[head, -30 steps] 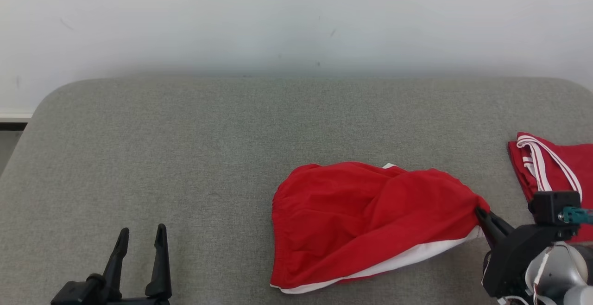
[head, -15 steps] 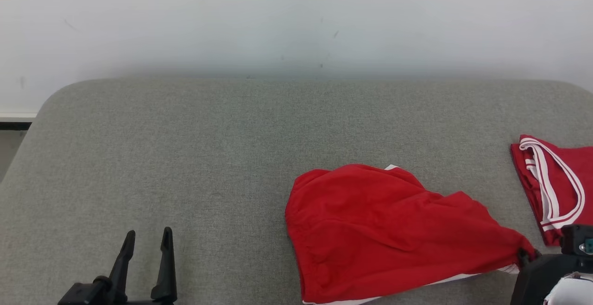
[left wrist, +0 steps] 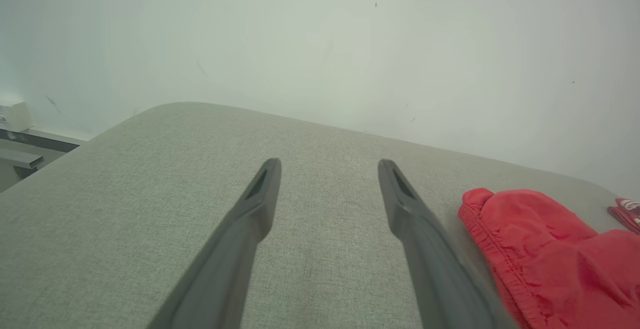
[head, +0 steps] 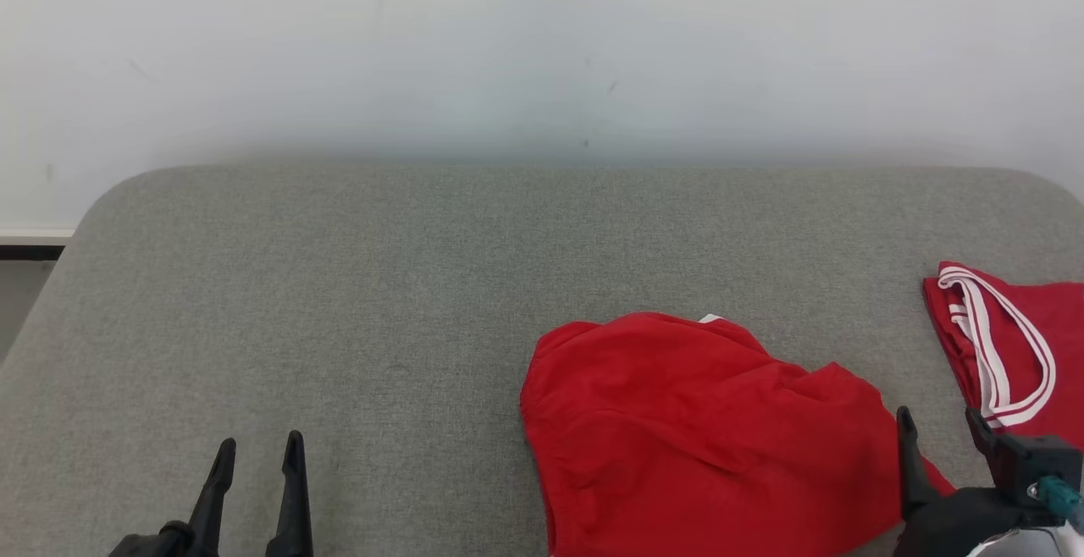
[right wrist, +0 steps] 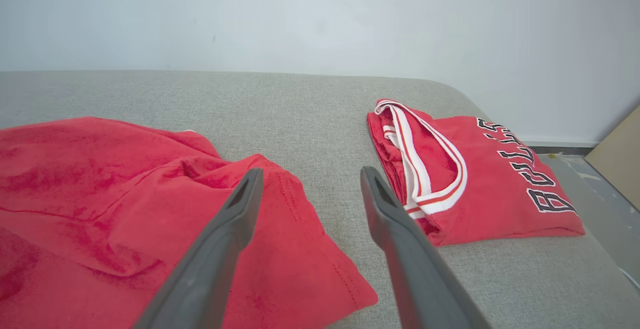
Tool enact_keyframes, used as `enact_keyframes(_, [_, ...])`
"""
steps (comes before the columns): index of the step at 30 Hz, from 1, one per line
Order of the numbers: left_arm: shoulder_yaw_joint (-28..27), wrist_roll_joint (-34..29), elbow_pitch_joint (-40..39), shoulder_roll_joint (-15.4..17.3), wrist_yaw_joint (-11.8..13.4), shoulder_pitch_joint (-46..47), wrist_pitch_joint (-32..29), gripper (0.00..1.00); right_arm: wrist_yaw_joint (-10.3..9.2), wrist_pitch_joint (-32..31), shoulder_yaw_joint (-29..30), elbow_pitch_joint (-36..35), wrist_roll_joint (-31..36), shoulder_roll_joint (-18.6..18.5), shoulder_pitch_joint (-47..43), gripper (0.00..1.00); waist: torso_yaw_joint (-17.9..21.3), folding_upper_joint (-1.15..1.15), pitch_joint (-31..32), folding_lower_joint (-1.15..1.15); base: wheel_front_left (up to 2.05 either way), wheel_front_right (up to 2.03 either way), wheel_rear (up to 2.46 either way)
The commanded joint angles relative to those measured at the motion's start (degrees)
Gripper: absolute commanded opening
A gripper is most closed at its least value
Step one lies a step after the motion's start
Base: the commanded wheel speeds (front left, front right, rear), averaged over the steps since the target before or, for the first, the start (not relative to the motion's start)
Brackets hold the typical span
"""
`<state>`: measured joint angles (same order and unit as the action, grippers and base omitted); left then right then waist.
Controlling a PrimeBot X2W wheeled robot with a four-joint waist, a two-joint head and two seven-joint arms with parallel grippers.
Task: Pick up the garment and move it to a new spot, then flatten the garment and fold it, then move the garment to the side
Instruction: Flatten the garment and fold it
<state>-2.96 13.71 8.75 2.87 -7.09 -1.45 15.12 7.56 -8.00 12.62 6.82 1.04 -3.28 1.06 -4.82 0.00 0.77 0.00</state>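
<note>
Right wrist view: right tool spread (garment unheld).

Head view: the red shorts run off the bottom edge at five o'clock; the folded red jersey is cut by the right edge at four o'clock.
</note>
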Motion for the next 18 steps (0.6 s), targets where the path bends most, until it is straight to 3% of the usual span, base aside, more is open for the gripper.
enact_keyframes(1, [-0.26, -0.01, -0.32, 0.02, -0.02, -0.59, 0.00, 1.00, -0.18, 2.13, -1.11, -0.16, -0.63, -0.02, -1.14, 1.00, 0.36, 0.00, 0.25, 0.00, 0.00, 0.00, 0.00])
enact_keyframes(9, [-0.05, 0.30, -0.51, 0.03, 0.48, -1.54, 0.00, 1.00, -0.18, 12.38, -6.64, -0.43, -0.59, -0.01, -4.65, 1.00, 1.50, 0.00, 0.91, 0.00, 0.00, 0.00, 0.00])
enact_keyframes(18, [1.05, 0.28, 0.50, 0.02, 0.52, -2.46, -0.01, 1.00, -0.18, 15.36, -9.54, 1.26, -1.66, 0.24, -6.32, 1.00, 2.52, 0.00, 1.44, 0.00, 0.00, 0.00, 0.00])
